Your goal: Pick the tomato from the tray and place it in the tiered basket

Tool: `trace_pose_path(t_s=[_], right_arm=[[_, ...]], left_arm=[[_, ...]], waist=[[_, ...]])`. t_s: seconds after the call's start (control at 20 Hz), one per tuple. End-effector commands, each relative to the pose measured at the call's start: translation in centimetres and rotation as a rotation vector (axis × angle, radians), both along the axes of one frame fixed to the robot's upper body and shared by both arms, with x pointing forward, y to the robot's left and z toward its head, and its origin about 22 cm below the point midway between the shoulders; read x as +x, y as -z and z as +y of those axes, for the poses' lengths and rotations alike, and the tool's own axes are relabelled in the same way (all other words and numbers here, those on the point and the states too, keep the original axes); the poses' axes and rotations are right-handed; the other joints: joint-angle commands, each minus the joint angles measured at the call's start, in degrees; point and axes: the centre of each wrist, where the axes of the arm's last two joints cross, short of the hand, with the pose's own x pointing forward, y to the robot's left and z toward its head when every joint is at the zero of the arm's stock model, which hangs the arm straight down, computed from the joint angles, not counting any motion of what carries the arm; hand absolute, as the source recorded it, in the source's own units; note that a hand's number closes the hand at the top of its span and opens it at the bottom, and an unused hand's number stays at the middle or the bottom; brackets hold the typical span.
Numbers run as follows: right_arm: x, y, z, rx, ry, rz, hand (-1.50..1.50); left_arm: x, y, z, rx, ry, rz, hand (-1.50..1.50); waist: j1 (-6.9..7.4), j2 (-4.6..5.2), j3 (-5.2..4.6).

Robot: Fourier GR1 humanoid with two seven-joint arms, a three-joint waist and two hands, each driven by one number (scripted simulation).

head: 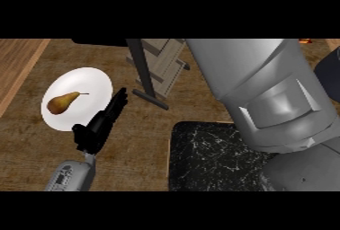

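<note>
Right arm raised over the tray; tomato not in sight.

The right forearm (279,103) rises large across the right of the view, reaching toward the far side; its hand lies beyond the frame, so its state cannot be told. By my judgement it is carrying toward the basket (158,67), whose slatted tier and dark post stand at the far centre. The tomato shows nowhere: not on the dark marbled tray (206,157) at near centre, not in the basket; it may be hidden by the arm. The left hand (100,126) rests at near left, fingers straight and relaxed, holding nothing, its tips at the edge of a white plate (90,78) bearing a pear (63,103). That pear is not the task's object.
</note>
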Motion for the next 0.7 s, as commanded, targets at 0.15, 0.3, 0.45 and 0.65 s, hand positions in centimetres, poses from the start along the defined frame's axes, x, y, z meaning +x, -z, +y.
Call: trace_pose_path(t_s=[0.15,0.3,0.45,0.65], right_arm=[[0.4,0.3,-0.7,0.061,0.157,-0.134,-1.5],[0.6,-0.9,-2.1,0.001,0.311,-0.211,-1.5],[0.8,-2.9,-4.3,-0.054,0.464,-0.32,-1.5],[1.1,-3.9,-7.2,-0.022,0.589,-0.395,-1.5]], left_arm=[[0.3,0.2,0.7,-0.004,-0.025,0.008,0.0],[-1.1,1.5,1.9,0.009,-0.049,0.016,0.0],[0.1,-0.4,1.4,0.011,-0.064,0.007,0.0],[-1.9,1.7,1.2,0.015,-0.073,0.035,0.0]], waist=[[-1.54,-0.14,0.02],[-2.45,-0.66,0.02],[-3.27,-1.0,0.06],[-4.66,-1.62,0.17]])
